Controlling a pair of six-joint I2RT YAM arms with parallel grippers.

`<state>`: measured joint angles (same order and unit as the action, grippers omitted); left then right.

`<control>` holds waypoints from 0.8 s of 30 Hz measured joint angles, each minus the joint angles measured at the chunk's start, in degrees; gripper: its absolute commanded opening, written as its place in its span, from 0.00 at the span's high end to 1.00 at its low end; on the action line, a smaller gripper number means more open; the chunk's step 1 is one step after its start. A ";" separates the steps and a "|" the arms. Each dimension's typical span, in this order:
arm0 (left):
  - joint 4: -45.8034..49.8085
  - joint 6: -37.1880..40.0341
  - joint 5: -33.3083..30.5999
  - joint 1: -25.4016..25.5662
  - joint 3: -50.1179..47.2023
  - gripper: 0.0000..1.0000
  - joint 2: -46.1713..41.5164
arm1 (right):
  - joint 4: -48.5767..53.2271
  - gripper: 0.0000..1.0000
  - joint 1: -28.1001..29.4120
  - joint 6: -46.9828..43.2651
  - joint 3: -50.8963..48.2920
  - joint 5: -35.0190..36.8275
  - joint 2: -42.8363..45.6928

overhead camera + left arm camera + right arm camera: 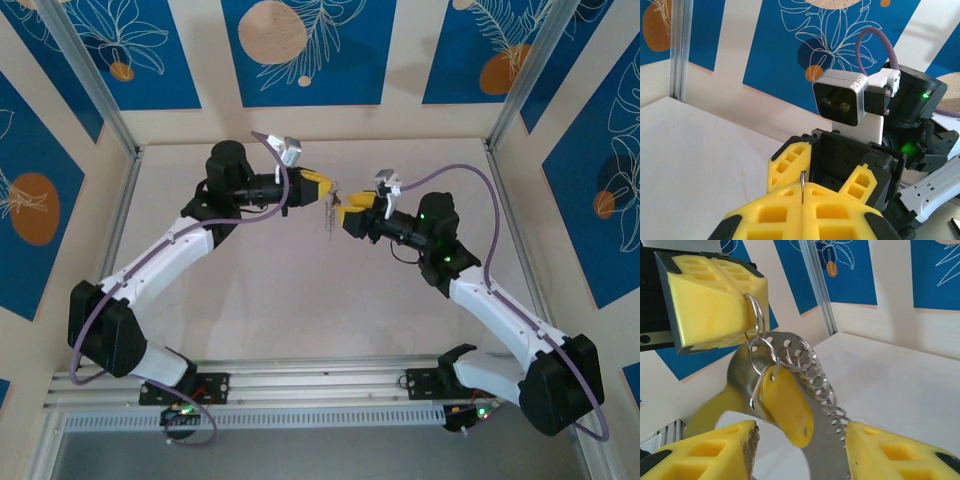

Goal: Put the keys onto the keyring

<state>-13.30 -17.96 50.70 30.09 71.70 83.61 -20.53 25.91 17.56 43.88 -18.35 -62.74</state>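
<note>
Yellow fingertips on left gripper (325,185), right gripper (348,213); yellow-headed keys (787,410); silver-grey keyring (740,374), hole-dotted edge; blue wall panels (350,60) with white leaf outlines, orange discs; purple cables (872,30).

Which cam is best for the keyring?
Right wrist. The keyring shows close up: a wire loop pinched in the shut left claw, with a yellow piece and silver keys hanging off it. Left wrist gives a thin edge of it poking up between the fingers. Top external gives a tiny dangling cluster, no detail.
</note>
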 measured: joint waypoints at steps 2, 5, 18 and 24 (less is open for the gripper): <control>0.00 0.00 0.00 0.07 0.00 1.00 0.00 | -0.04 0.49 0.37 -0.24 0.72 0.00 -0.55; 0.00 -0.02 -0.02 0.20 0.00 1.00 0.00 | -0.09 0.50 0.90 -0.66 2.12 -0.02 -1.66; -6.43 -4.63 -2.51 0.39 -3.28 1.00 -1.27 | -0.15 1.00 1.49 -2.99 4.02 -1.86 -3.98; -14.82 -10.69 -2.82 0.44 -6.58 1.00 -1.44 | 0.22 1.00 1.73 -3.04 4.02 -1.97 -3.45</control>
<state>-28.12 -28.64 47.88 30.52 65.12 82.17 -20.32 27.64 14.52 47.90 -20.32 -66.19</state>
